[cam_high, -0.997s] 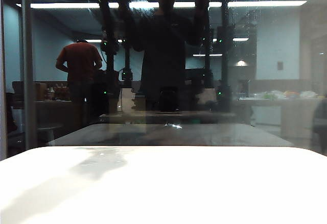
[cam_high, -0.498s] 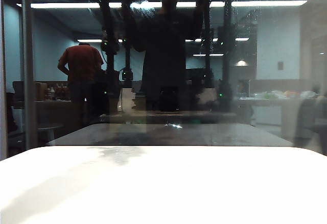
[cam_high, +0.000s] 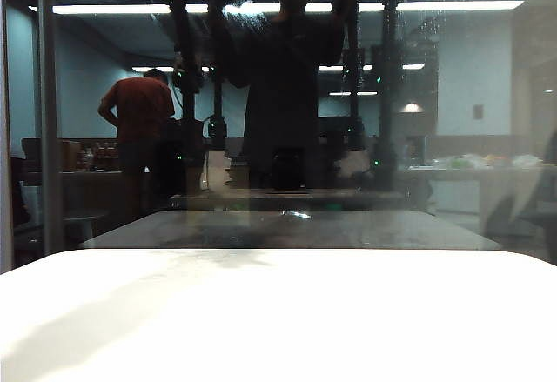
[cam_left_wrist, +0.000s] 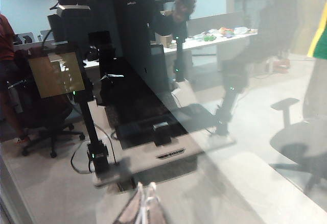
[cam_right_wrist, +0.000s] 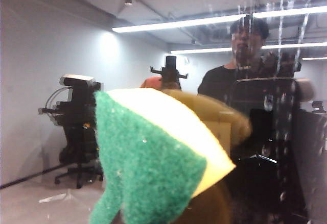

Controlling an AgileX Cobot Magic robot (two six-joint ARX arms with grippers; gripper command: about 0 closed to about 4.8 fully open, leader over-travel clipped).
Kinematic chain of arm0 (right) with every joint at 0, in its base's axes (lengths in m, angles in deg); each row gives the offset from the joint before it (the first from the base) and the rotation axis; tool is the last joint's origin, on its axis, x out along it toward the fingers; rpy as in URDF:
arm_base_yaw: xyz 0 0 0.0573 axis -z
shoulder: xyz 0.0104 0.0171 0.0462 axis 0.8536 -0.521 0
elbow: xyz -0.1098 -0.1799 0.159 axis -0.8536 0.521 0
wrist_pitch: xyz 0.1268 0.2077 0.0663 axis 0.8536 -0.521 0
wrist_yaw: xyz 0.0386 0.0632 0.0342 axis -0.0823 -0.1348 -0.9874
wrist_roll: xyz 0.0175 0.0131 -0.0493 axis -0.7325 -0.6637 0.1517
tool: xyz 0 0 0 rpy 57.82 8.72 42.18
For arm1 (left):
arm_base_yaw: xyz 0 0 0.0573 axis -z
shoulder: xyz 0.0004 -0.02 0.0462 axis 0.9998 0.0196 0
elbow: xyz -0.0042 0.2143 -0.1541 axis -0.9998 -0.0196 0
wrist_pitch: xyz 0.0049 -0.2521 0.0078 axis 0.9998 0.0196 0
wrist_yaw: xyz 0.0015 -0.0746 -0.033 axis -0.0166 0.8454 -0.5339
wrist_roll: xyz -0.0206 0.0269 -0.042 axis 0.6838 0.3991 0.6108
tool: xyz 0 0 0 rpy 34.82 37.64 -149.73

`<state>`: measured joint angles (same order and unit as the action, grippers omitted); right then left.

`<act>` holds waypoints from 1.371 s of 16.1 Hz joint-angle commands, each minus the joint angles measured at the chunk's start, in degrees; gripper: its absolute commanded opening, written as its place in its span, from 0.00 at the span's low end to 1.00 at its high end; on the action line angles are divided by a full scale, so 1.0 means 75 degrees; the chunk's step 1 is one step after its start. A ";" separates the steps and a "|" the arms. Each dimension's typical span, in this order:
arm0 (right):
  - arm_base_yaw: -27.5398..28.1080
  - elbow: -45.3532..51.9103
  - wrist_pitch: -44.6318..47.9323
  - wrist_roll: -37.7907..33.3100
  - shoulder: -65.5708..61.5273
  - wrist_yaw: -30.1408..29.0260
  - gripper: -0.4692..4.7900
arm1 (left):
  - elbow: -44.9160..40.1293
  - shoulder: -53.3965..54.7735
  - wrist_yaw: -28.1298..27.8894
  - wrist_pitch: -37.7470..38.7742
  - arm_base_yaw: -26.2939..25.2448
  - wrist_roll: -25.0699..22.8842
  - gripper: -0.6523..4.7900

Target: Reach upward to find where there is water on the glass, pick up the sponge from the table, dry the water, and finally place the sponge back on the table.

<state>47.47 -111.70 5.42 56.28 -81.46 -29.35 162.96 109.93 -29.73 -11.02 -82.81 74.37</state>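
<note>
The sponge (cam_right_wrist: 153, 157), green scouring face over yellow foam, fills the right wrist view. My right gripper is shut on it, with its fingers hidden behind the foam. The sponge is held up close to the glass (cam_right_wrist: 61, 106). Water (cam_right_wrist: 281, 25) runs in thin pale streaks on the pane beside the sponge, with droplets (cam_right_wrist: 282, 114) lower down. The same water (cam_high: 428, 12) glints high on the right of the glass (cam_high: 487, 95) in the exterior view. My left gripper (cam_left_wrist: 145, 203) faces the glass (cam_left_wrist: 245, 147), fingers together and holding nothing. The white table (cam_high: 278, 321) lies below.
A grey vertical frame bar (cam_high: 48, 112) stands at the left of the pane. The glass mirrors a person (cam_high: 291, 77), dark arm stands (cam_high: 383, 69) and bright ceiling lights (cam_high: 457, 5). Neither arm shows directly in the exterior view.
A dark blur at the right edge of the exterior view has changed shape. The shadow on the left of the table has thinned and shifted. The mirrored arms have moved slightly.
</note>
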 commanded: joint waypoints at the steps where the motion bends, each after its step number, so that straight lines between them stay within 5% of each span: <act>1: 0.0050 -0.0038 0.0315 -0.0055 -0.0006 0.0198 0.08 | 0.0044 -0.0044 0.0052 0.0099 -0.0003 0.0020 0.11; 16: 0.2503 -0.0306 -0.0286 -0.0915 0.0105 0.0350 0.08 | 0.0044 -0.0055 0.0050 0.0111 0.0003 0.0017 0.11; 22: 0.2600 -0.0294 -0.0997 -0.0895 0.0137 -0.0592 0.08 | 0.0044 -0.0055 0.0050 0.0102 0.0003 0.0017 0.11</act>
<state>67.75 -113.86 -0.31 49.44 -80.59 -32.22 162.96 109.79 -29.60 -9.82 -82.79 74.37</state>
